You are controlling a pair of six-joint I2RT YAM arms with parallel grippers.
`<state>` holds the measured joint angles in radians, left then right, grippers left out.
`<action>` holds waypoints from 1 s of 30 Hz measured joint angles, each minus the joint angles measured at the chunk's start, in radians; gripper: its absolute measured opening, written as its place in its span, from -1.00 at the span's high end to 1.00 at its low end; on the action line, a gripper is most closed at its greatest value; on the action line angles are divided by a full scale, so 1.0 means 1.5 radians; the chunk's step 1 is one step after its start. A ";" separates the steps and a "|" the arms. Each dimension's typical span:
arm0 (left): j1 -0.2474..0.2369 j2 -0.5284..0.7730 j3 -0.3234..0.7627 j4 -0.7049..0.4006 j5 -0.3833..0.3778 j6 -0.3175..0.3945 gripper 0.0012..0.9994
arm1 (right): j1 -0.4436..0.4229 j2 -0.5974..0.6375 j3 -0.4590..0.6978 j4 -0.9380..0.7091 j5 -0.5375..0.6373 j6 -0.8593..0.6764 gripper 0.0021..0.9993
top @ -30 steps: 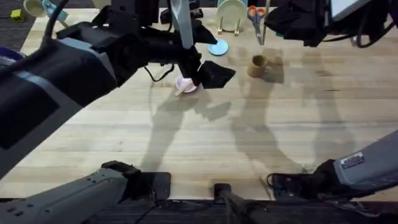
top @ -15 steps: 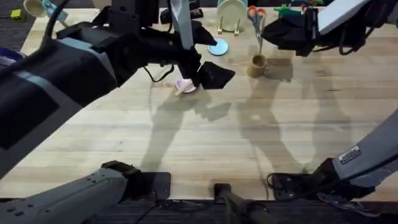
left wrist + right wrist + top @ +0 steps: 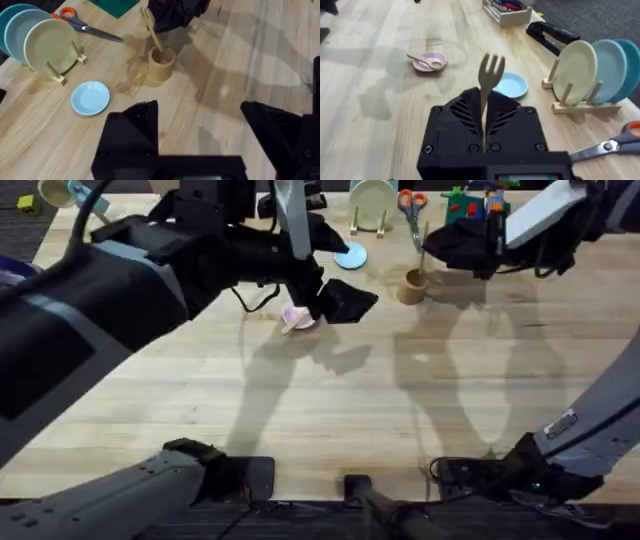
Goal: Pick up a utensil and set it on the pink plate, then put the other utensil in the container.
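Observation:
The pink plate (image 3: 298,317) lies on the table with the wooden spoon (image 3: 426,61) resting across it (image 3: 432,62). My left gripper (image 3: 332,298) hovers just right of the plate, open and empty (image 3: 200,135). My right gripper (image 3: 445,248) is shut on the wooden fork (image 3: 490,70), tines up. In the left wrist view the fork (image 3: 150,27) stands over the tan container (image 3: 161,63), its handle end reaching down into the mouth. The container (image 3: 413,284) sits right of the plate.
A light blue plate (image 3: 90,98) lies near the container. A wooden rack with pale green and blue plates (image 3: 47,45) stands at the table's back, orange-handled scissors (image 3: 82,27) beside it. A bin of markers (image 3: 509,10) sits farther off.
My right arm has swung and lowered, bringing the fork down over the container. The left arm, pink plate and spoon have stayed put.

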<state>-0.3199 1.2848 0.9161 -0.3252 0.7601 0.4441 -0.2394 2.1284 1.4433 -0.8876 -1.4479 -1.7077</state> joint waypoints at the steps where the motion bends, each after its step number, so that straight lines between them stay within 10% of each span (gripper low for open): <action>1: 0.000 0.000 0.000 0.000 0.000 0.000 -0.99 | 0.000 0.005 0.000 0.001 0.000 -0.001 0.95; 21: 0.000 0.000 0.000 0.000 0.000 0.000 -0.99 | 0.003 0.059 0.000 0.004 0.013 -0.029 0.93; 25: 0.000 0.000 0.000 0.000 0.000 0.000 -0.99 | 0.004 0.059 0.000 0.005 0.016 -0.035 0.45; 30: 0.000 0.000 0.000 0.000 0.000 0.000 -0.99 | 0.004 0.059 0.000 0.005 0.016 -0.037 0.38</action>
<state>-0.3199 1.2846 0.9161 -0.3256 0.7601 0.4438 -0.2340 2.2173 1.4429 -0.8799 -1.4242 -1.7629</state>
